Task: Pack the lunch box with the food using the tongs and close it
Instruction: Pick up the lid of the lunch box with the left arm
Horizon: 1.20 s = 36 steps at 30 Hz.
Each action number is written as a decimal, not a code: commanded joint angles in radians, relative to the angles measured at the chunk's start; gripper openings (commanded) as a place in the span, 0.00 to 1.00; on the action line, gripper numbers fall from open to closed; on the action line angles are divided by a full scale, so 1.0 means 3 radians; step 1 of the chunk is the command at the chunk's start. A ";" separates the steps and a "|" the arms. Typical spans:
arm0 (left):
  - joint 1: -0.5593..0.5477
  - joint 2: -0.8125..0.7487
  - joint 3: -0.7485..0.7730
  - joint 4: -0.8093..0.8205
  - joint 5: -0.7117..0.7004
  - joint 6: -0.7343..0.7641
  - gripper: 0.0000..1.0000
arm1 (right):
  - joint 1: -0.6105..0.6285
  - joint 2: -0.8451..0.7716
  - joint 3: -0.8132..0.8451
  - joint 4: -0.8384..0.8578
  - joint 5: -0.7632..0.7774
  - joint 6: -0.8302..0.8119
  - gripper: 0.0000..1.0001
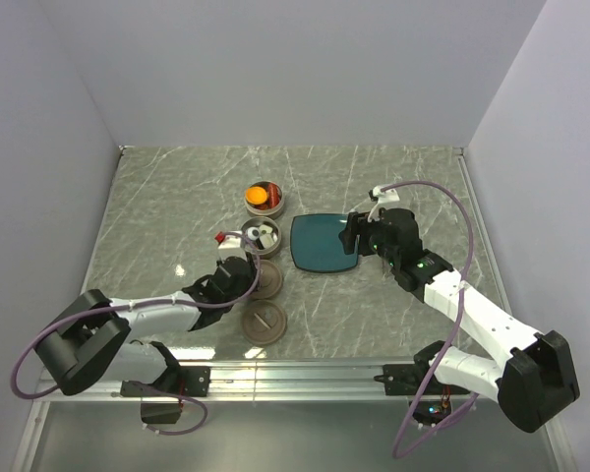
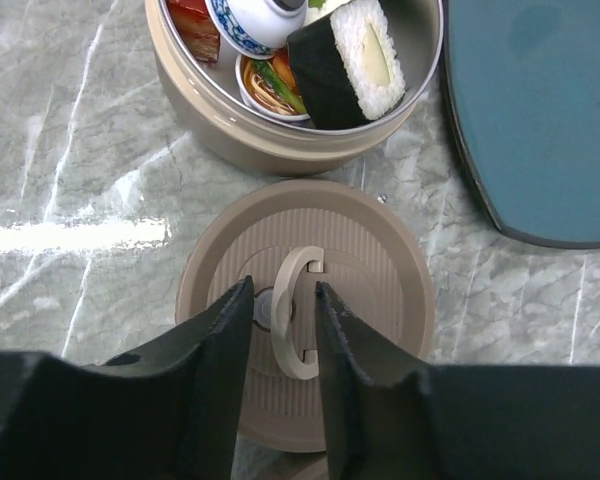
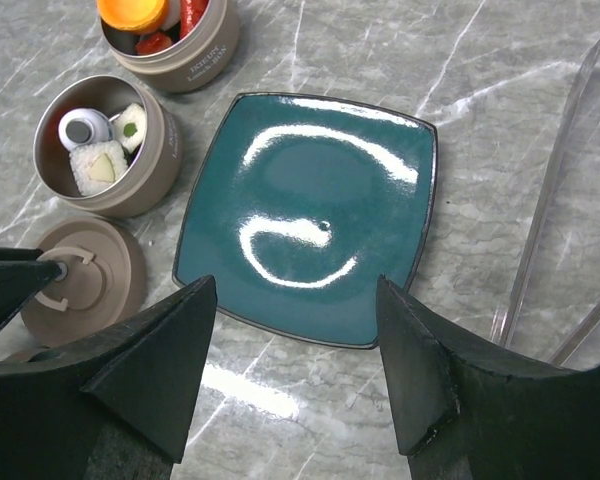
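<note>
The lunch box is two round beige tins. One tin (image 2: 280,140) holds a seaweed-wrapped rice roll (image 2: 345,60) and other bites. The other tin (image 1: 264,198) holds an orange cap (image 1: 259,196). A ribbed beige lid (image 2: 380,300) lies flat just in front of the first tin. My left gripper (image 2: 283,290) stands low over it, its jaws narrow on either side of the lid's curved handle (image 2: 292,345), with a small gap on the left. My right gripper (image 3: 295,300) hovers open and empty over the teal plate's (image 3: 310,200) right edge. The tongs (image 3: 550,190) lie on the table right of the plate.
A second beige lid (image 1: 264,322) lies nearer the arms' bases. White walls close off the marble table on three sides.
</note>
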<state>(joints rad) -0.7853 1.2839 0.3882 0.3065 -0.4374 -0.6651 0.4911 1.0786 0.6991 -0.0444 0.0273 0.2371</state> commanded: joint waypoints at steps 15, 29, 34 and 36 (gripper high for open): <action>-0.0016 -0.0245 0.0163 -0.0285 -0.0423 0.0013 0.00 | 0.0025 -0.0067 -0.0044 0.0138 -0.0060 -0.0049 0.71; -0.0016 -0.0833 0.0551 -0.1195 -0.0981 -0.0028 0.00 | 0.0025 0.0004 -0.0024 0.0138 -0.0076 -0.0049 0.71; -0.0006 -0.0726 0.0812 -0.1170 -0.0946 0.0176 0.00 | 0.0030 0.0015 -0.0024 0.0138 -0.0065 -0.0049 0.71; 0.0035 -0.0614 0.1006 -0.1165 -0.0788 0.0278 0.00 | 0.0030 0.0015 -0.0024 0.0138 -0.0065 -0.0049 0.71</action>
<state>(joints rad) -0.7860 1.0710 0.5892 -0.0547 -0.6983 -0.6422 0.4915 1.0855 0.6991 -0.0444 0.0097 0.2371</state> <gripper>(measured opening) 0.042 0.713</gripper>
